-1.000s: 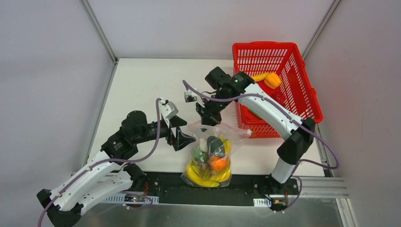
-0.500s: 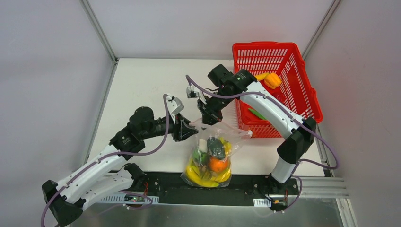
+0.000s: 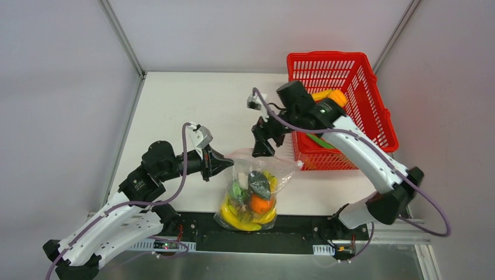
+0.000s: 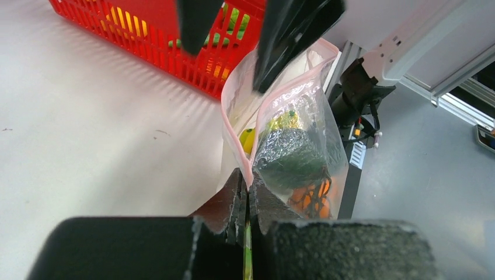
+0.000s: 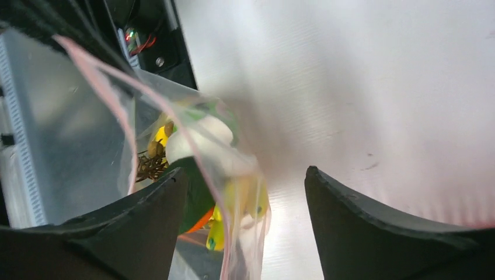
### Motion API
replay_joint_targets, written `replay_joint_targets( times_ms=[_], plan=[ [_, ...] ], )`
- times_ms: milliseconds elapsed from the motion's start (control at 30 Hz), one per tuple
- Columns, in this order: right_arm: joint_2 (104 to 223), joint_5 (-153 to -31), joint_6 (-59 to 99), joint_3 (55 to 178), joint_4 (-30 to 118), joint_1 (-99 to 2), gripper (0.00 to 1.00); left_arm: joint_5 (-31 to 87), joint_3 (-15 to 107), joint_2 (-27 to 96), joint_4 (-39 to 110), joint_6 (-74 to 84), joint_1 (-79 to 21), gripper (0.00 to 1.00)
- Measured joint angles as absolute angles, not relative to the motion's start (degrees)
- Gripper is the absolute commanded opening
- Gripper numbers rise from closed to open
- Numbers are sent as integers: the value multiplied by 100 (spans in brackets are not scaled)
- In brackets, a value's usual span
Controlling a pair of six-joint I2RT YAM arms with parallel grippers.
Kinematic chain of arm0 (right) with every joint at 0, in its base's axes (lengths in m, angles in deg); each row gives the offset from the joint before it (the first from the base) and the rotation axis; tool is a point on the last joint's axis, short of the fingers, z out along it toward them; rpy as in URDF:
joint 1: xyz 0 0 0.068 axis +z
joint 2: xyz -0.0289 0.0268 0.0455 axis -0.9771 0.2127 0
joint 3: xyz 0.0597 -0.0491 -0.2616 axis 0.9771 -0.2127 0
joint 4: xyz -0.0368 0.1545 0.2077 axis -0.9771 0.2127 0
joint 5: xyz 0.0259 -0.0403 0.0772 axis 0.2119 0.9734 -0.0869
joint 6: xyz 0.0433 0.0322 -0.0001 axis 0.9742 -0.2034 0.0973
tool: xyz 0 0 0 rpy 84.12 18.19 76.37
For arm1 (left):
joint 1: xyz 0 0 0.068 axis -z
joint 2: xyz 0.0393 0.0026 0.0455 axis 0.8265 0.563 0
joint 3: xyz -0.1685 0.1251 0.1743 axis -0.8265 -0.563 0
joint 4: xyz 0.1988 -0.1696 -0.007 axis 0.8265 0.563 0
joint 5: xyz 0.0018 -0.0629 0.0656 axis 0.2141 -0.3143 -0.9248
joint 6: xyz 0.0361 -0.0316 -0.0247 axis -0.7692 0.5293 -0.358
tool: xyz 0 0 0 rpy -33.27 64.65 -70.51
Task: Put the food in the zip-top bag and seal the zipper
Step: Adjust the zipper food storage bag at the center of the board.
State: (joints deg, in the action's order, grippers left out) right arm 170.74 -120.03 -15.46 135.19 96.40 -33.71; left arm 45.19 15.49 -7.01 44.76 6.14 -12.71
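Observation:
The zip-top bag (image 3: 252, 186) hangs at the table's near edge, holding the food: yellow bananas (image 3: 236, 219), an orange (image 3: 258, 203) and a dark green piece (image 4: 292, 160). My left gripper (image 3: 226, 162) is shut on the bag's left top corner, its jaws (image 4: 248, 186) pinching the pink zipper (image 4: 230, 137). The bag's mouth gapes beyond that pinch. My right gripper (image 3: 262, 146) hovers open over the top edge. In the right wrist view its fingers (image 5: 146, 227) stand wide apart, with the bag's rim (image 5: 192, 140) loose between them and touching neither.
A red lattice basket (image 3: 350, 64) stands at the back right, just behind the right gripper, with an orange-yellow pepper (image 3: 335, 96) and a green piece (image 3: 318, 140) inside. The bag overhangs the black rail (image 3: 198, 230) along the near edge.
My left gripper moved in and closed on the bag's left zipper corner. My right gripper opened, let go of the top edge and rose a little. The bag sagged slightly left.

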Motion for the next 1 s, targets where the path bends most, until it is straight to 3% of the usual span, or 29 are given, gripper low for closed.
replay_joint_targets(
  times_ms=[400,600,1000],
  plan=[
    [12709,-10510,580,10706,7306,-3522,89,4327,1587,-1114,5079,419,-1271,0],
    [12086,-9818,1704,9539,6792,-3526,89,4312,1665,-1215,5263,345,-1271,0],
    [11168,-10040,2615,8341,6189,-3526,91,4056,1676,-1449,5560,198,-1271,0]
  ],
)
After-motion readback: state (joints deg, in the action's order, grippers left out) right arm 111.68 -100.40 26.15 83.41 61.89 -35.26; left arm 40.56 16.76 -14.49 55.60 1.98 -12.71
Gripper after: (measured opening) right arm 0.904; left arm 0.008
